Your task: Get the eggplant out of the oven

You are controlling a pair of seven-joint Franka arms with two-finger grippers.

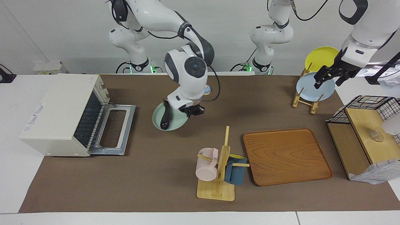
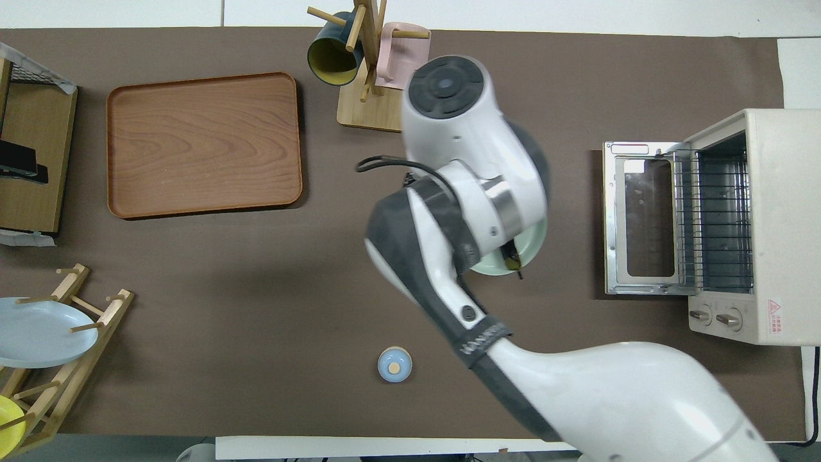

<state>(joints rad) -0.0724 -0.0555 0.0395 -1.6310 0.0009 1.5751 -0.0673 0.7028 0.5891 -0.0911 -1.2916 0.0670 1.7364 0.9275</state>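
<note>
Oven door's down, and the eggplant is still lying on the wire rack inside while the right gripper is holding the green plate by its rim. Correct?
Not quite. In the facing view the eggplant lies on the green plate, not on the wire rack of the oven, which holds nothing. The oven door is down, and the right gripper is holding that plate by its rim.

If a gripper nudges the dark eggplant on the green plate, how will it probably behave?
The eggplant is slim and rounded, so it may roll sideways. It looks like a smooth, stiff toy, probably light and perhaps slippery. The green plate has a raised rim that would likely stop it.
</note>
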